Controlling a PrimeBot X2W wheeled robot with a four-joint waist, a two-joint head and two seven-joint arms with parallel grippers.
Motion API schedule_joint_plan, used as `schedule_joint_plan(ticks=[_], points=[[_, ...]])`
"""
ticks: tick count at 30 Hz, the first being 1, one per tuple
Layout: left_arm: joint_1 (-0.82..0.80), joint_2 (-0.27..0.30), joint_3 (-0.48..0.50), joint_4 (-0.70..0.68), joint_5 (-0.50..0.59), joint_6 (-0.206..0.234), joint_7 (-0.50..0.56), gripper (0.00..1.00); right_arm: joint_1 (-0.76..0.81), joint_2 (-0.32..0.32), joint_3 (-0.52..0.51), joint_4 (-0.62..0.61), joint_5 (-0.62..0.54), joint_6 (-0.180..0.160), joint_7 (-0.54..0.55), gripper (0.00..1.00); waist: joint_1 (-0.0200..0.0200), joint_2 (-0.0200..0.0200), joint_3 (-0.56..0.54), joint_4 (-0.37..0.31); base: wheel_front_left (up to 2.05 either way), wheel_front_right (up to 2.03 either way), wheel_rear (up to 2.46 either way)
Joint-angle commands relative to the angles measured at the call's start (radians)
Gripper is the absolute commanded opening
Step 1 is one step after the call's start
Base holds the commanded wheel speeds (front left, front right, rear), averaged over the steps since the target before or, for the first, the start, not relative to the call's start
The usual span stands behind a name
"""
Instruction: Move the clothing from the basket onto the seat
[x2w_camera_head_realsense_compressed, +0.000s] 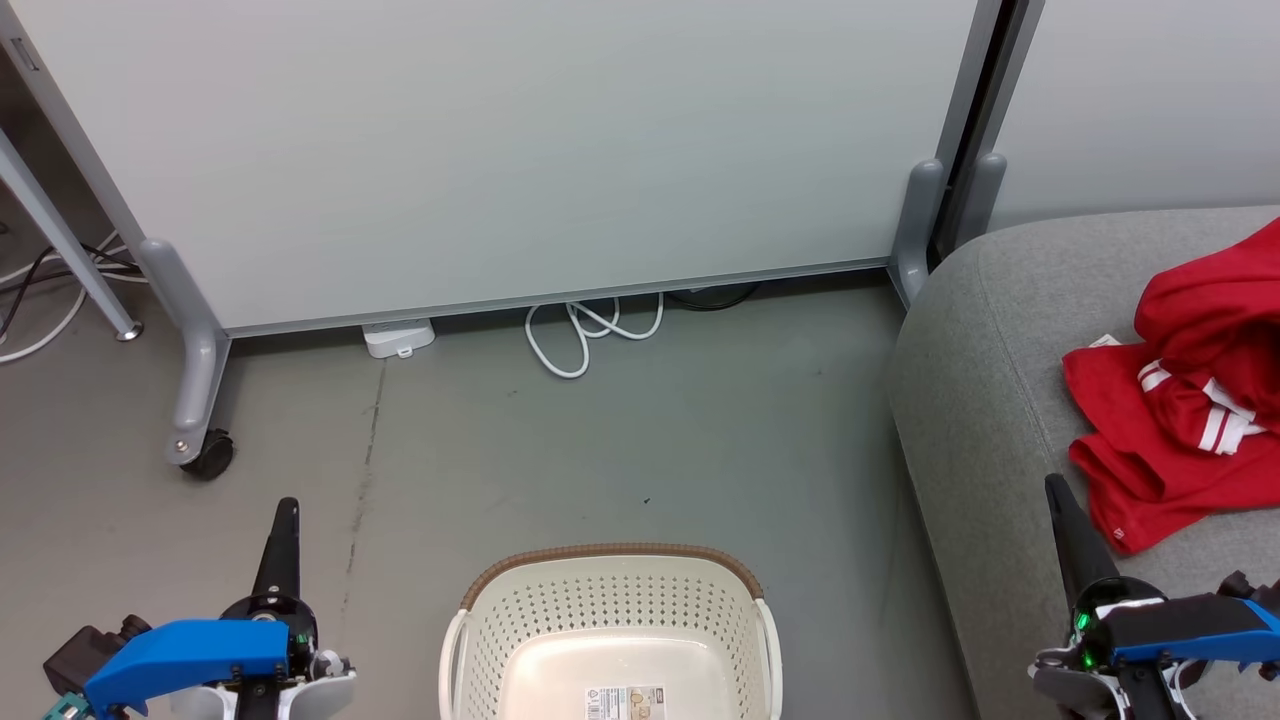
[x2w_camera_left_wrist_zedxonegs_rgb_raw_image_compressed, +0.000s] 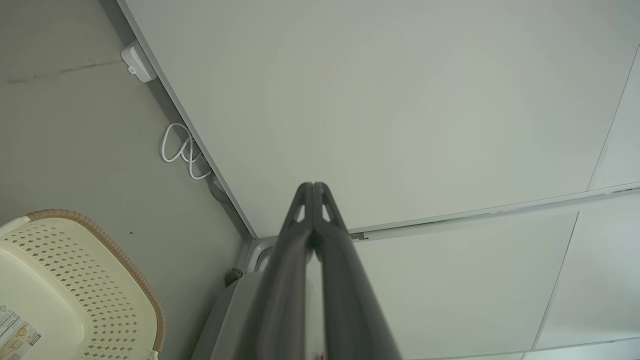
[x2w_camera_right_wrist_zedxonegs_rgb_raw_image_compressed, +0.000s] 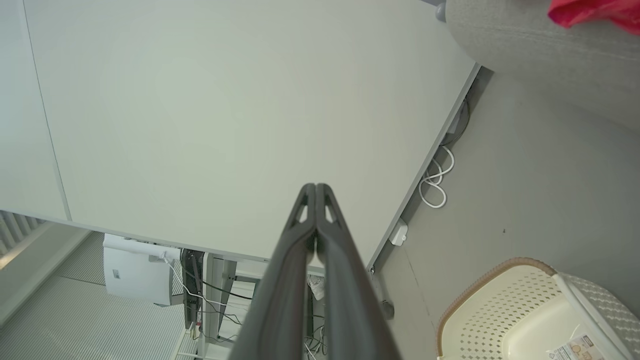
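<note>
Clothing: the soft bright red fabric clothing with white stripes (x2w_camera_head_realsense_compressed: 1190, 400) lies crumpled in a heap on the seat, at the right edge of the head view.
Seat: the large light grey upholstered seat (x2w_camera_head_realsense_compressed: 1000, 400) with a rounded edge and a stitched seam stands to the right of the basket.
Basket: the cream-white perforated plastic basket with a brown woven-look rim (x2w_camera_head_realsense_compressed: 610, 552) stands on the floor at bottom centre, between the two tools. A label (x2w_camera_head_realsense_compressed: 625, 702) shows on its bottom.
Left tool: the left tool (x2w_camera_head_realsense_compressed: 287, 515) has its two dark fingers pressed together and points up, over the floor left of the basket.
Right tool: the right tool (x2w_camera_head_realsense_compressed: 1057, 490) has its fingers together too. It is over the seat's front part, near the clothing's lower edge.
Floor: the plain grey floor (x2w_camera_head_realsense_compressed: 650, 450) carries a looped white cable (x2w_camera_head_realsense_compressed: 585, 335) and a small white box (x2w_camera_head_realsense_compressed: 398, 337).
Partition: a pale grey-white panel partition (x2w_camera_head_realsense_compressed: 500, 150) stands behind them on grey feet, with a black castor (x2w_camera_head_realsense_compressed: 208, 455).
</note>
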Motion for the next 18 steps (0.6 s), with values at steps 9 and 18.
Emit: schedule_joint_plan(ticks=[9, 18], points=[[-0.028, -0.001, 0.015, -0.016, -0.077, -0.008, 0.023, 0.0, -0.024, -0.005, -0.006, -0.011, 0.092, 0.001, 0.017, 0.0, -0.0001, -0.0001, 0.0, -0.003, 0.0, 0.0, 0.0], [-0.035, -0.003, 0.024, -0.023, -0.137, -0.009, 0.04, 0.0, -0.028, -0.005, -0.009, -0.012, 0.164, 0.001, 0.028, 0.0, -0.0001, -0.0001, 0.0, -0.005, 0.0, 0.0, 0.0]])
